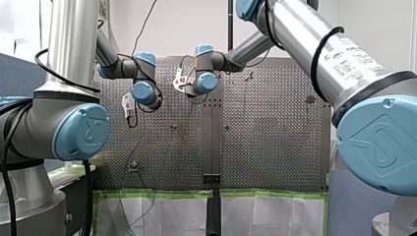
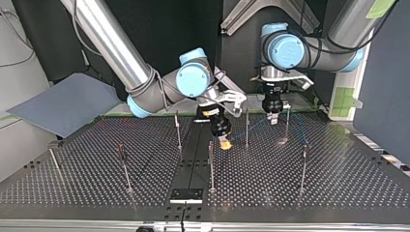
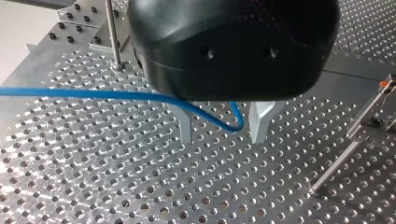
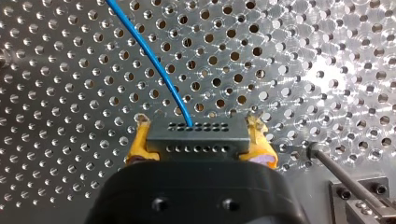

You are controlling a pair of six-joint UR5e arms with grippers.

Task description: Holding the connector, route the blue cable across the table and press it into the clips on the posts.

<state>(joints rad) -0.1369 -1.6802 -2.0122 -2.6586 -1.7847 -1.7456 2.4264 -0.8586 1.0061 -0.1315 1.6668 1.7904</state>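
Right gripper [image 4: 201, 133], yellow-padded, is clamped on the dark grey perforated connector block [image 4: 196, 145] near the top view's centre. Thin blue cable [image 4: 155, 60] is led from it over the perforated metal table [image 4: 70, 70]. Left gripper [image 3: 223, 126] is spread, with the cable looped loosely between its fingers. Routing is judged under way. The cable is next to be brought to the slim metal posts [image 2: 247, 128], which are widely spaced over the table.

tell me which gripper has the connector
My right gripper, with yellow pads, is shut on the dark connector; my left gripper stands open, metal fingers apart, the blue cable looping between them.

Bright glare on perforated table [image 4: 322, 74], soft focus, dim surroundings
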